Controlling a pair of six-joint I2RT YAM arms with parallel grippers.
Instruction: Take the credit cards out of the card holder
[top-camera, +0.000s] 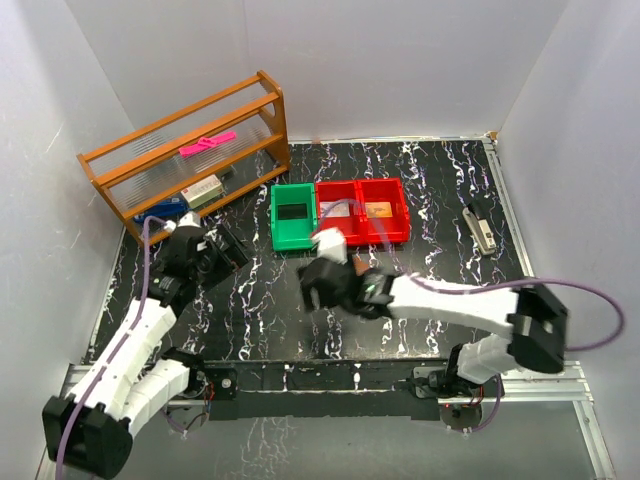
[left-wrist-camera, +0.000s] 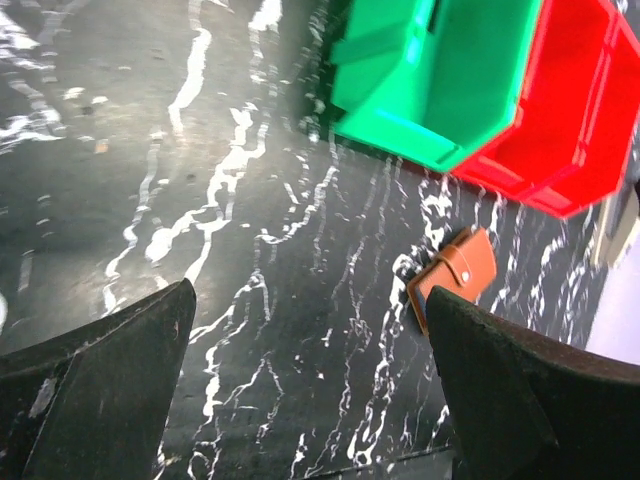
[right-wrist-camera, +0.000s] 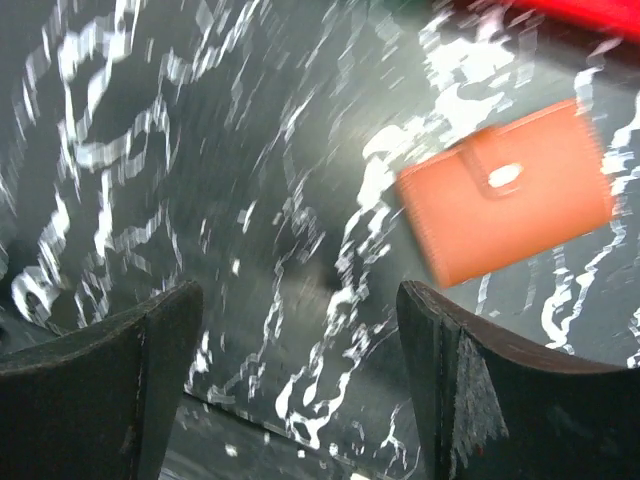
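Observation:
The card holder (right-wrist-camera: 510, 205) is a small brown leather wallet, lying closed with its snap strap fastened on the black marbled table. It also shows in the left wrist view (left-wrist-camera: 455, 275), just in front of the bins. In the top view my right arm hides it. My right gripper (right-wrist-camera: 298, 300) is open and empty, hovering above the table with the wallet ahead and to its right; it shows in the top view (top-camera: 318, 290) too. My left gripper (left-wrist-camera: 310, 305) is open and empty, further left (top-camera: 225, 255). No credit cards show at the wallet.
A green bin (top-camera: 292, 215) and two red bins (top-camera: 362, 210) stand behind the wallet; flat pale and gold-orange pieces lie in the red ones. A wooden shelf (top-camera: 190, 160) stands at the back left. A stapler-like object (top-camera: 480, 228) lies at the right.

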